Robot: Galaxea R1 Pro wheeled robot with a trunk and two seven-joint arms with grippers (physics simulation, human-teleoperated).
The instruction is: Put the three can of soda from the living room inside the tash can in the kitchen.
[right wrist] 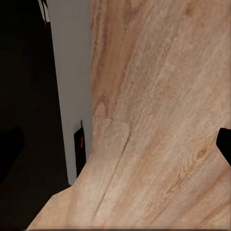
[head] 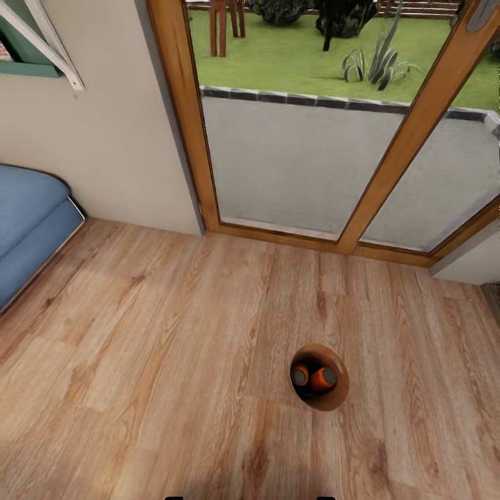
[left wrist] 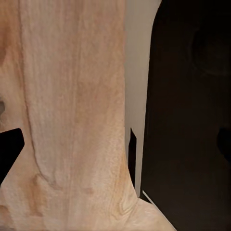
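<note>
Cans of soda sit inside the bin [head: 320,377] on the wood floor [head: 173,347], at the lower right of the head view. Two orange cans show, one [head: 300,376] on the left and one [head: 323,378] touching it on the right, both with grey tops. Something dark lies under them, but it is too small to tell what it is. The bin is brown inside and stands upright.

Going left to right in the head view: a blue sofa [head: 28,222] is at the left edge, then a pale wall [head: 118,139], then big glass doors with wood frames [head: 187,118]. Green grass [head: 292,48] is outside.

The bin is well apart from both grippers. In the left wrist view, a black tip [left wrist: 9,149] pokes in at the edge, over wood floor beside a dark body part of the robot [left wrist: 192,120]. In the right wrist view, a black tip [right wrist: 224,144] shows at the edge, again over floor. I cannot tell if either gripper is spread or closed. The wrist views show plain floor and the robot's dark side; the head view shows the bin, sofa and doors.
</note>
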